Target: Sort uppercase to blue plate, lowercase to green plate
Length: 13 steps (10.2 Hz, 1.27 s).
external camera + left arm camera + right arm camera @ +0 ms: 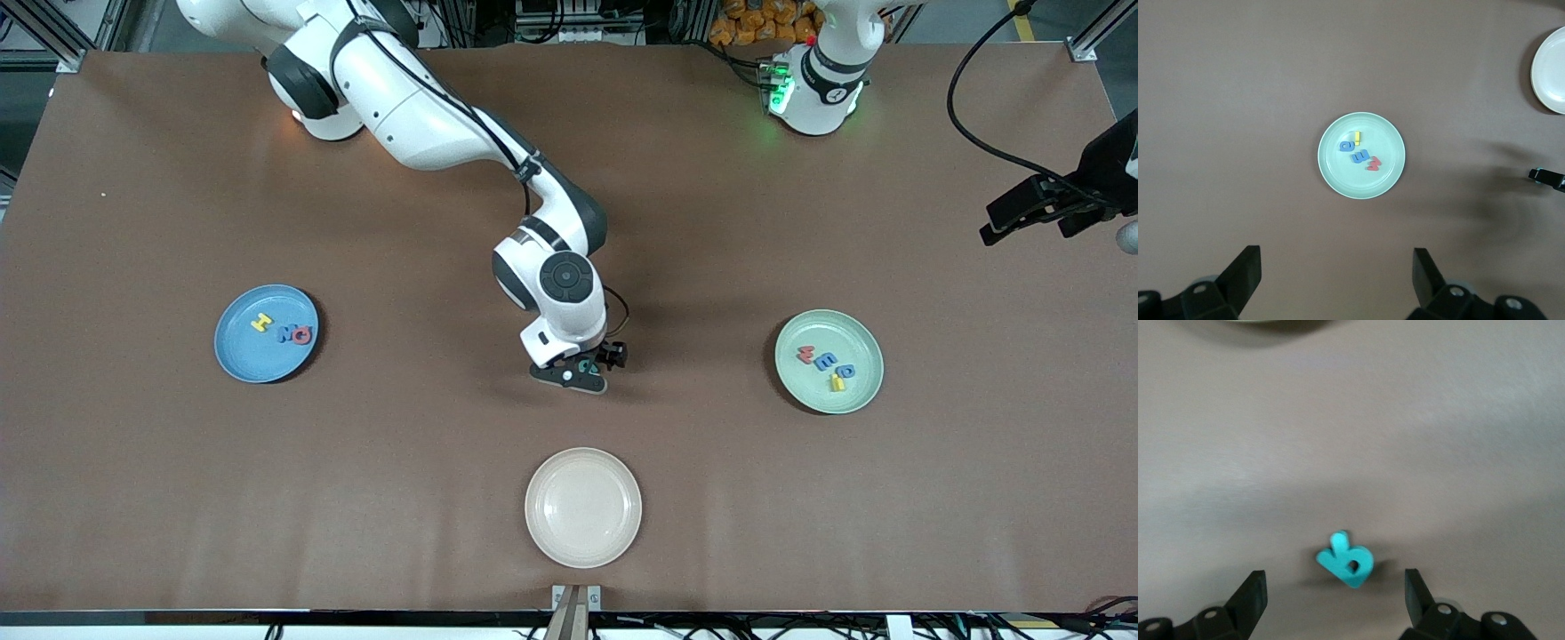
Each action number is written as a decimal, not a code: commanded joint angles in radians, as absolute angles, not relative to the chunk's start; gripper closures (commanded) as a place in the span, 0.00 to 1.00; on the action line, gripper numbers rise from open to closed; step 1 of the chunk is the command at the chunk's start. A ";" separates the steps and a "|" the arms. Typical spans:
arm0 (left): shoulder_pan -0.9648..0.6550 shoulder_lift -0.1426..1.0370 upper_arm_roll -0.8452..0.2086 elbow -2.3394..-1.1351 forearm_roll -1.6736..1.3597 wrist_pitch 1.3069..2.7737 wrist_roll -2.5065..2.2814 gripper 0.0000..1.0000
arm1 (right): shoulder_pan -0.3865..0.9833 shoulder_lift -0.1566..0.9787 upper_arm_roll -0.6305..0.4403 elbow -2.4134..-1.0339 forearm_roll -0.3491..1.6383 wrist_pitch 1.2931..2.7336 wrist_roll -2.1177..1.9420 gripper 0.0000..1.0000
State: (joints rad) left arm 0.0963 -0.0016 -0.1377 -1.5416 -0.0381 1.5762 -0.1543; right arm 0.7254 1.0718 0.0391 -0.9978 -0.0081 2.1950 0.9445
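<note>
Hovering low over the middle of the desk point(160, 498), your right hand point(587, 366) has its fingers point(1248, 600) spread wide, and the teal R point(1346, 560) lies on the desk between them, touching neither; you can see it best in the right wrist view, tilted, sitting in the gap just ahead of the fingertips. From the front camera only a sliver of the R shows under the hand. Your blue plate point(240, 356) sits toward the right arm's end of the desk and holds three capitals: a yellow H point(261, 322), a blue M point(285, 334) and a red Q point(303, 335), the last two touching. Your green plate point(805, 391) sits toward the left arm's end and holds the four small letters close together: a red m point(807, 355), a blue m point(826, 361), a blue a point(845, 372) and a yellow h point(836, 383). Your left hand point(1337, 277) waits high above the green plate with its fingers wide apart and nothing between them; the plate shows centred in its wrist view. An empty cream plate point(582, 507) lies nearer the front camera than the right hand, well apart from it.
</note>
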 commanded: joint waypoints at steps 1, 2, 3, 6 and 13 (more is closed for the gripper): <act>0.100 -0.005 -0.140 -1.540 -0.061 1.565 -0.160 0.00 | 0.721 1.063 0.057 -0.994 -0.031 2.214 0.777 0.08; 0.100 -0.005 -0.141 -1.540 -0.061 1.565 -0.160 0.00 | 0.722 1.058 0.057 -0.994 -0.032 2.214 0.691 0.08; 0.100 -0.003 -0.141 -1.540 -0.061 1.565 -0.160 0.00 | 0.719 1.051 0.057 -0.996 -0.049 2.214 0.576 0.08; 0.100 -0.005 -0.143 -1.540 -0.061 1.565 -0.160 0.00 | 0.692 0.987 0.060 -1.014 -0.098 2.217 0.483 0.07; 0.101 -0.006 -0.143 -1.539 -0.061 1.565 -0.160 0.00 | 0.669 0.792 0.066 -1.423 -0.189 2.637 0.365 0.03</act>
